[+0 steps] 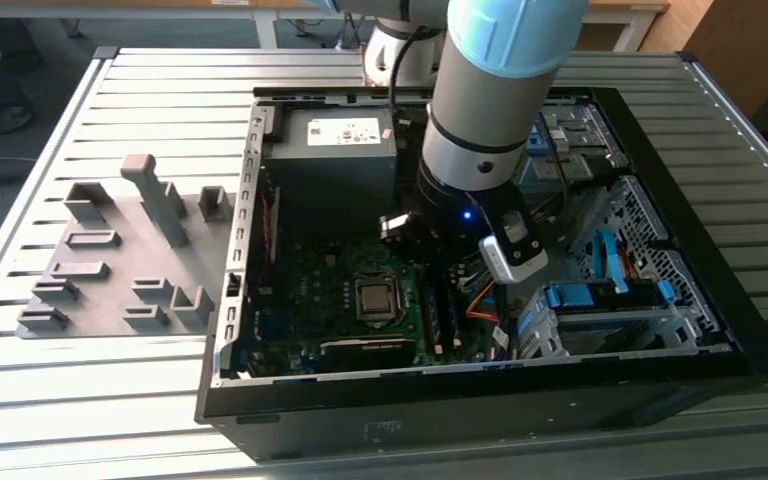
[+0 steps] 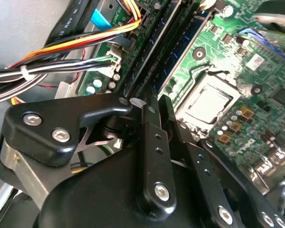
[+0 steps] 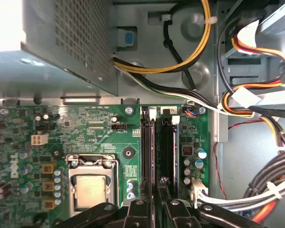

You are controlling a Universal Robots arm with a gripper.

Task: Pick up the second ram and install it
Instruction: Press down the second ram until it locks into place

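The pincer (image 3: pixel 155 209) hangs just above the motherboard's memory slots (image 3: pixel 160 147) (beside the processor socket (image 3: pixel 91 185)). Its fingers (image 2: pixel 152 142) stand nearly together, not yet clamped upon the second ram (image 3: pixel 155 192).

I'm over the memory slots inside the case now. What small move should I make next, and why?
Probably closing the fingers. In the first wrist view the gripper sits directly over the memory slots beside the processor socket, and what looks like the second ram stands edge-on in line with one slot. I cannot tell whether it is fully seated.
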